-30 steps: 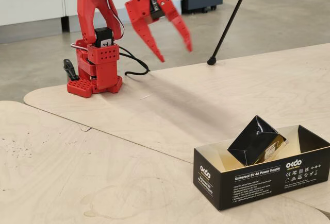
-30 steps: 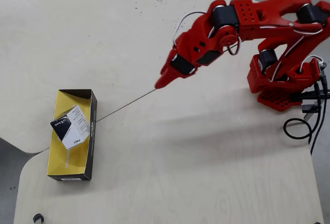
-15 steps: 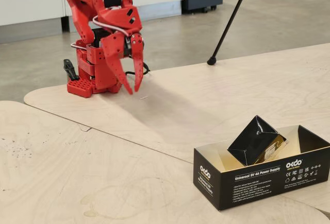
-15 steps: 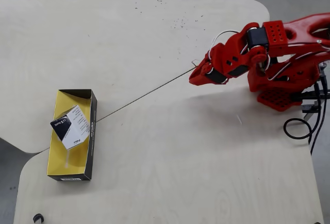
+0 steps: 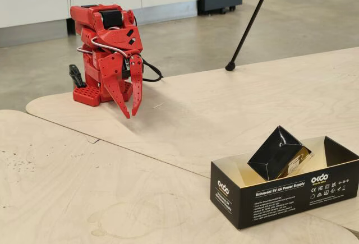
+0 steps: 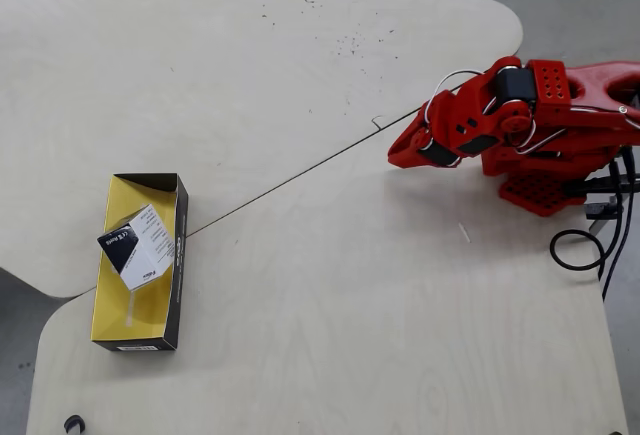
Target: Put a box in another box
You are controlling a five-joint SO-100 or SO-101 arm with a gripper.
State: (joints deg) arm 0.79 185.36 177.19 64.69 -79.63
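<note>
The small black-and-white box (image 5: 279, 153) lies tilted inside the long black OKdo box (image 5: 280, 194), one corner poking above its rim. From overhead, the small box (image 6: 138, 245) rests in the upper half of the long box (image 6: 172, 290), which has a yellow-tan inside and sits near the table's left edge. The red arm is folded over its base, far from both boxes. My gripper (image 5: 132, 115) points down at the table just in front of the base, fingers together and holding nothing. Overhead, the gripper (image 6: 396, 154) sits at the right.
A black tripod leg (image 5: 250, 22) stands on the table's back edge. Cables (image 6: 578, 252) loop beside the arm's base (image 6: 540, 190). A seam (image 6: 290, 183) runs between the two tabletops. Cabinets (image 5: 33, 0) line the back wall.
The arm has pulled back from a raised, outstretched pose and folded down onto its base. The gripper, partly open a second ago, has closed. The boxes have not moved.
</note>
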